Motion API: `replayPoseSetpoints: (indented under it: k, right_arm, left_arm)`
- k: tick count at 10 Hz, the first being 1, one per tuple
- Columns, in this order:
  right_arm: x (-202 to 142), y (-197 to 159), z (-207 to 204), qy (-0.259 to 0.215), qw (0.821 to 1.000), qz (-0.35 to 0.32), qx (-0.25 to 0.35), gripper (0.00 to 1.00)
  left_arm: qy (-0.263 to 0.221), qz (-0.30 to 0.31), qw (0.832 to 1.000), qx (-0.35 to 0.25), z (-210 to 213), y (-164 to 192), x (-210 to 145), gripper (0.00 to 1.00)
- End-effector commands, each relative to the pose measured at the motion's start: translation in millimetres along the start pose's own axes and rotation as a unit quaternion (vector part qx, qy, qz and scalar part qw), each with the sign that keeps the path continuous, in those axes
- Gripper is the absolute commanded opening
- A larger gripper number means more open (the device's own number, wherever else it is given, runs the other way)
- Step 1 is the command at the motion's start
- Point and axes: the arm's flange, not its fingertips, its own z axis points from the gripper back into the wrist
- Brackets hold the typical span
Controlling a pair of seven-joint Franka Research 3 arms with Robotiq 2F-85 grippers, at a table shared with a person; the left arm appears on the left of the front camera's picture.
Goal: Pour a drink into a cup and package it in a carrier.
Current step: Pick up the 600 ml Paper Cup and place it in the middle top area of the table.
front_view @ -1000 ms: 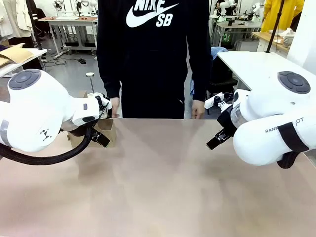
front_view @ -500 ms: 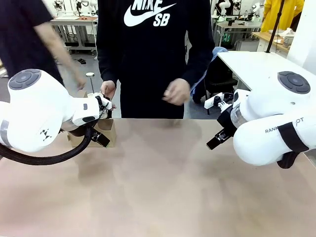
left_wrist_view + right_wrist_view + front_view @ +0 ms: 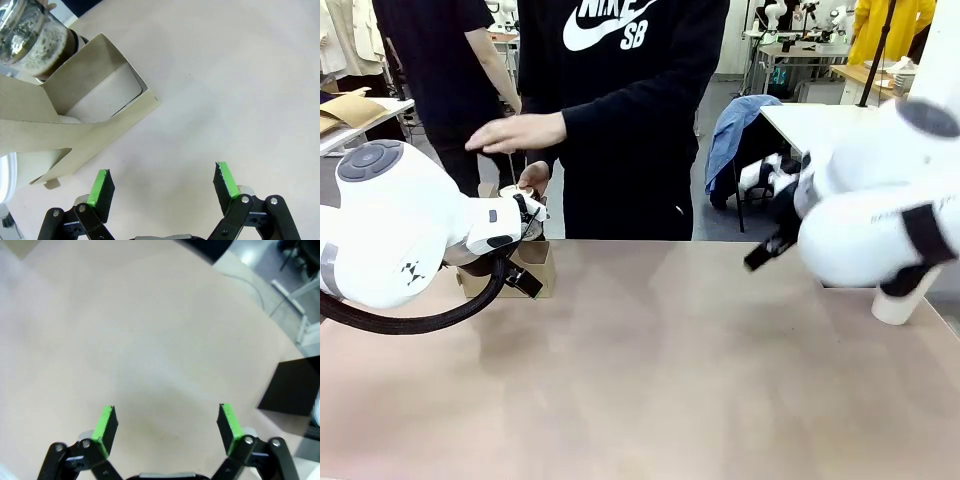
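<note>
In the left wrist view the brown cardboard carrier (image 3: 75, 120) lies close ahead and to the left of my open left gripper (image 3: 162, 182), with nothing between its fingers. Just beyond the carrier stands the glass press jug with the foamy drink (image 3: 32, 37). In the front view the carrier (image 3: 532, 268) sits at the table's far left, partly behind my left arm (image 3: 400, 230). A person's hand (image 3: 533, 178) is just above the jug there. A white cup (image 3: 900, 300) stands at the far right, below my right arm (image 3: 880, 220). My right gripper (image 3: 167, 427) hangs open over bare table.
A black box (image 3: 295, 387) sits at the right edge of the right wrist view. One person stands at the far side with an arm stretched to the left, and a second person stands behind at the back left. The table (image 3: 650, 380) is bare across its middle and front.
My right arm has lifted up and to the right, uncovering the white cup. The person's hands rose from the table's edge; one now reaches left. A second person has stepped in.
</note>
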Motion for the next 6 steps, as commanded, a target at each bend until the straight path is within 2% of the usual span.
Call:
replayPoseSetpoints:
  k: [1, 3, 4, 6]
  right_arm:
    - [45.3, -43.3, 44.2, 0.008, 0.999, 0.005, 0.031, 1.00]
    - [58.8, -94.2, 82.4, -0.007, 0.997, 0.011, 0.076, 1.00]
    - [47.1, -130.0, 104.3, -0.029, 0.993, 0.023, 0.113, 1.00]
    - [-1.1, -191.6, 130.0, -0.079, 0.982, 0.048, 0.167, 1.00]
  left_arm:
    - [0.000, 0.000, 1.000, 0.000, 0.0, 0.3, -0.1, 1.00]
    - [0.000, 0.000, 1.000, 0.000, 0.0, 0.3, -0.1, 1.00]
    - [0.000, 0.000, 1.000, 0.000, 0.0, 0.3, -0.1, 1.00]
    - [0.000, 0.000, 1.000, 0.000, 0.0, 0.3, -0.1, 1.00]
